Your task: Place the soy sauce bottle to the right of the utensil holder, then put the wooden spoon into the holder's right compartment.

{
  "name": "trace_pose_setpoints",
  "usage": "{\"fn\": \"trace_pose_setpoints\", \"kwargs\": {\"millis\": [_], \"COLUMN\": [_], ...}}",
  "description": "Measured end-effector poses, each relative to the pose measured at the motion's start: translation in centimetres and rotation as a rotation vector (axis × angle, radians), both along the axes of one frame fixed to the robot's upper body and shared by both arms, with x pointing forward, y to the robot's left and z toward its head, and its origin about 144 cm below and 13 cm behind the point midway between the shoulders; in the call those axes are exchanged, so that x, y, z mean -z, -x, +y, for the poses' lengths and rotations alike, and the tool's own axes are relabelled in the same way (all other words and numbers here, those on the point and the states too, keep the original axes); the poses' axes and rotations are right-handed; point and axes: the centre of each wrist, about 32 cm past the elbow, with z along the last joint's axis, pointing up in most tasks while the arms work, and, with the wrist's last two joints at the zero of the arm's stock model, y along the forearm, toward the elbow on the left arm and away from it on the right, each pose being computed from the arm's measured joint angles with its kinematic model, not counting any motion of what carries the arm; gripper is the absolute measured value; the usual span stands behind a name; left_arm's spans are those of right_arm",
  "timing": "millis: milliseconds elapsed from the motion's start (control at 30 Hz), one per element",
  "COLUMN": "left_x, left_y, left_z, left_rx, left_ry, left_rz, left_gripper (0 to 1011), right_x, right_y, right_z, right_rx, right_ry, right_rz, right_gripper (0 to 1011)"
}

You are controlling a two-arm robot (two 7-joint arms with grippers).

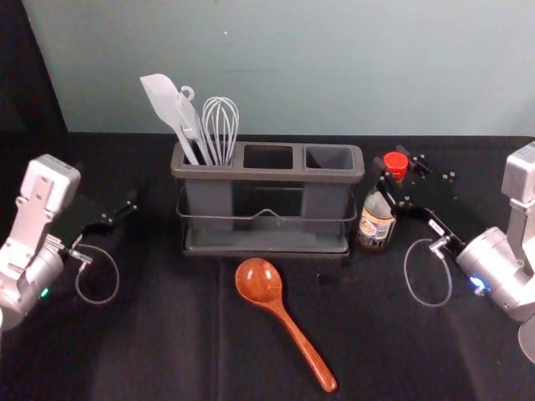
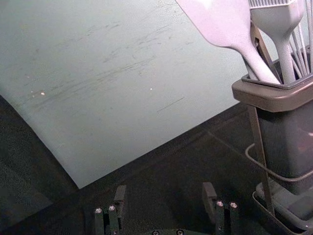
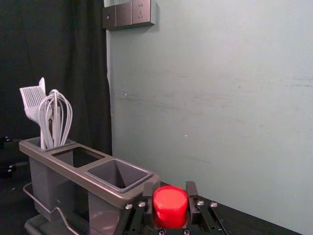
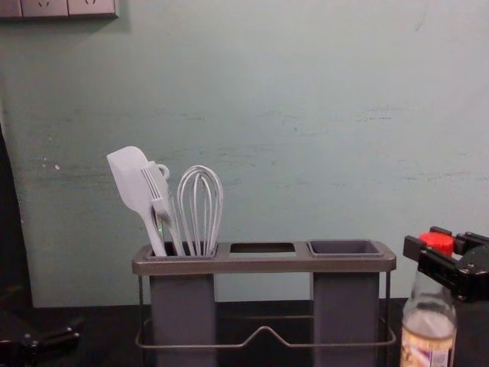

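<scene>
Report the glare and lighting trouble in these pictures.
Head view: a glint on the wooden spoon; right wrist view: the red cap shines brightly; left wrist view: the spatula looks nearly washed out, the dark left gripper merging into the black table.

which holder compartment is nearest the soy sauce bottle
The right compartment, at the end of the holder beside the bottle; the middle one is farther, and the left one, with the whisk, farthest.

Scuffed grey-green wall [image 4: 306,84], socket plates [image 3: 142,12]; black drape [image 3: 54,49], perhaps curtain; black table surface [image 1: 167,334].
</scene>
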Motion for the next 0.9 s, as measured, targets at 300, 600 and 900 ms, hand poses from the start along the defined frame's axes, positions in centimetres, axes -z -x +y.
{"fn": "trace_pose_setpoints", "kwargs": {"millis": [300,600,900], "left_x": [0.0,0.0,0.0], "left_y": [0.0,0.0,0.0], "left_z": [0.0,0.0,0.0], "left_rx": [0.0,0.0,0.0], "left_ry": [0.0,0.0,0.0], "left_rz": [0.0,0.0,0.0], "left_gripper": [1000,1000,1000], "right_x": [-0.5,-2.2,-2.9], "right_y": [0.4,1.7,3.6], "right_z": [-0.3,-0.4,0.8], "right_rx": [0.009,0.001,-0.042], "right_ry": [-0.016,-0.021,-0.025], "right_rz": [-0.032,-0.093,-0.13], "right_gripper": [682,958,1003]}}
